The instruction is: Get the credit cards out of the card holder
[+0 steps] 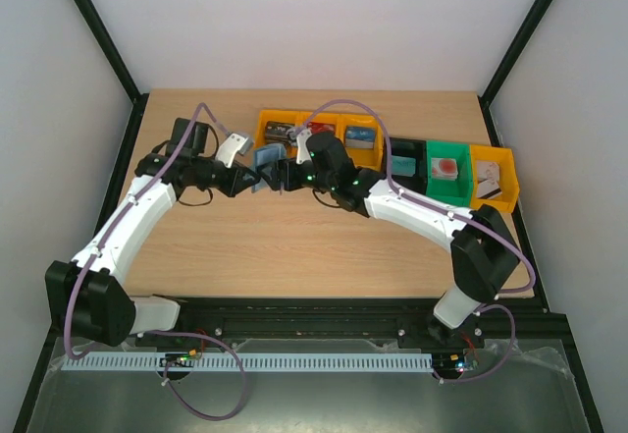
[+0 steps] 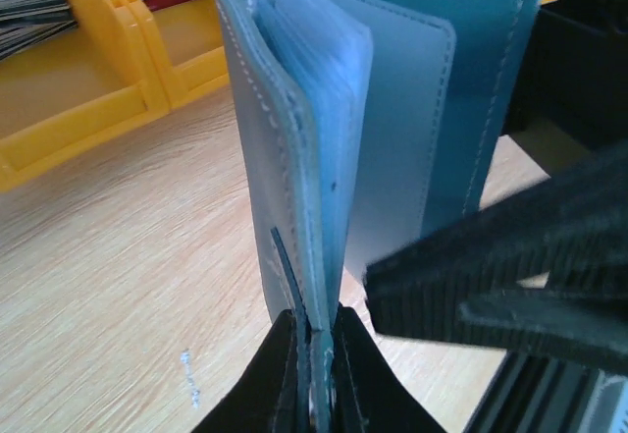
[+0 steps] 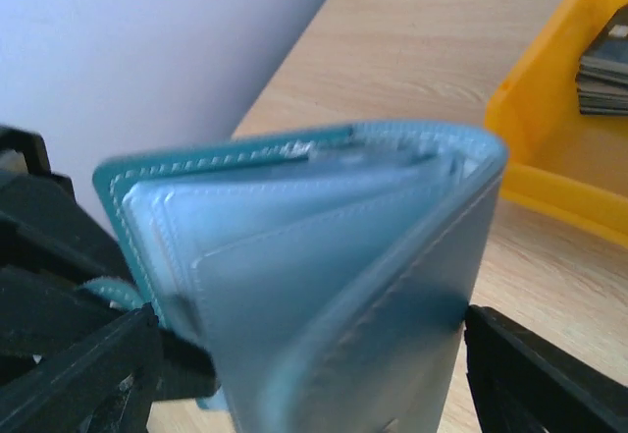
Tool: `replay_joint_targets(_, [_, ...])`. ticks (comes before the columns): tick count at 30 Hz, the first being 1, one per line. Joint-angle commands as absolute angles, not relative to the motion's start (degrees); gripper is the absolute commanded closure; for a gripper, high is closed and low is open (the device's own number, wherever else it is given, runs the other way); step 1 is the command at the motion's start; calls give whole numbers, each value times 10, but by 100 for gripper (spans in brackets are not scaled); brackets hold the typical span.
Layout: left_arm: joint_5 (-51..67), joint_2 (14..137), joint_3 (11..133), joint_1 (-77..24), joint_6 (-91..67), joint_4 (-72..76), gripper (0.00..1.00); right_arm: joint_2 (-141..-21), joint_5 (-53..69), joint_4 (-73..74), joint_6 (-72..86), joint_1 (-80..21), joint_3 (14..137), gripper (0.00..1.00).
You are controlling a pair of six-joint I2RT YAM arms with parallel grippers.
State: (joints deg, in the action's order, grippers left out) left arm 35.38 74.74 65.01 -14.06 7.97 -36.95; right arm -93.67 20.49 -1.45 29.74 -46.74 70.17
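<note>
The blue card holder point(image 1: 265, 166) is held upright above the table between both grippers. My left gripper point(image 1: 247, 180) is shut on the bottom edge of one cover and its clear sleeves point(image 2: 316, 330). In the left wrist view the holder point(image 2: 294, 138) stands half open. My right gripper point(image 1: 287, 173) is open, and its fingers point(image 3: 78, 374) straddle the holder point(image 3: 324, 256), whose other flap lies between them. Its ribbed finger point(image 2: 491, 286) rests against the inner teal flap. No credit card lies by the left arm. No card shows inside the sleeves.
A row of open bins stands at the back: yellow ones point(image 1: 324, 131) holding stacks of cards, a black one point(image 1: 404, 163), a green one point(image 1: 446, 170) and a yellow one point(image 1: 494, 178). The yellow bins point(image 2: 88, 80) are close behind the holder.
</note>
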Motion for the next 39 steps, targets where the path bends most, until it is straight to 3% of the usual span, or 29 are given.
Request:
replay_joint_targets(1, [443, 744, 675, -138, 102, -386, 98, -909, 207, -116, 345, -447, 676, 19])
replay_joint_targets(9, [447, 744, 683, -139, 100, -387, 98, -940, 257, -101, 343, -442, 711, 34])
replay_joint_targets(15, [475, 745, 686, -139, 106, -394, 98, -924, 224, -96, 333, -442, 696, 74])
replay_joint_targets(20, [513, 744, 693, -135, 113, -406, 98, -915, 217, -73, 318, -438, 695, 96])
replay_joint_targets(26, [537, 742, 693, -113, 107, -403, 97, -882, 264, -76, 301, -420, 671, 98])
replay_joint_targets(30, [527, 742, 683, -111, 104, -394, 65, -867, 342, -81, 279, -415, 666, 98])
replay_joint_targets(32, [530, 742, 677, -111, 102, -390, 58, -862, 379, -84, 274, -416, 667, 98])
replay_joint_targets(34, [534, 741, 675, -110, 103, -390, 61, -856, 409, -94, 269, -415, 665, 98])
replay_joint_targets(37, [536, 741, 678, -110, 107, -394, 73, -843, 439, -106, 264, -409, 660, 98])
replay_joint_targets(39, [539, 740, 677, -109, 107, -395, 75, -834, 450, -105, 263, -399, 657, 98])
